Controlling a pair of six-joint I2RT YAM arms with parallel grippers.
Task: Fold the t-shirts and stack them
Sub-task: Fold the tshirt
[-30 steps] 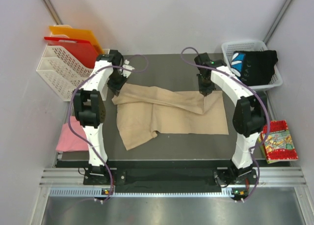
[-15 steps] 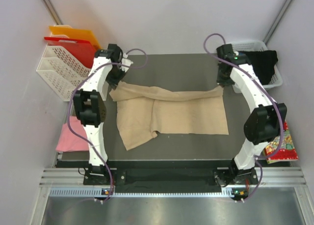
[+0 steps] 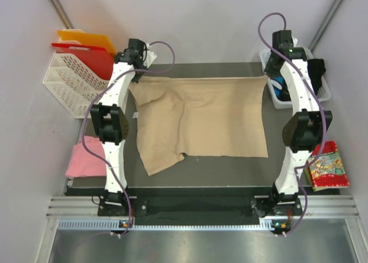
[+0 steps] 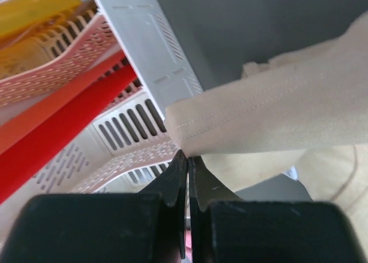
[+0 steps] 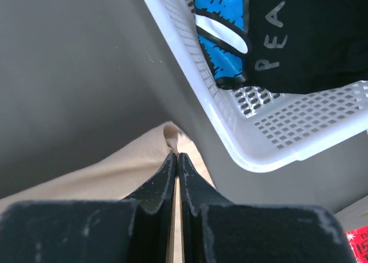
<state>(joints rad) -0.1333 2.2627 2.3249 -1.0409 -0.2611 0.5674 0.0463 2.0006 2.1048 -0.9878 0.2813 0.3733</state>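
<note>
**A:** The left end effector [image 4: 187, 157] is clenched on a hemmed corner of the beige t-shirt [image 3: 201, 116], up by the white rack [image 3: 72, 82]. The right end effector [image 5: 176, 157] is pinched shut on the opposite far corner, just beside the white basket [image 5: 270, 136].

**B:** Which step is that, then?

**A:** Spreading, I'd judge. The far edge runs taut between the two along the back of the counter [image 3: 230, 165]. The body lies flat on it, but the near left part is creased and doubled over. No fold is made yet.

**B:** And the other shirts?

**A:** The pink t-shirt [image 3: 83, 159] lies on the counter's near left corner, and the black t-shirt [image 5: 305, 33] sits in the basket.

**B:** Next move?

**A:** Probably lowering that edge flat and letting go, then smoothing the rumpled left side before folding. Both arms would need to move evenly, or the cloth skews.
</note>
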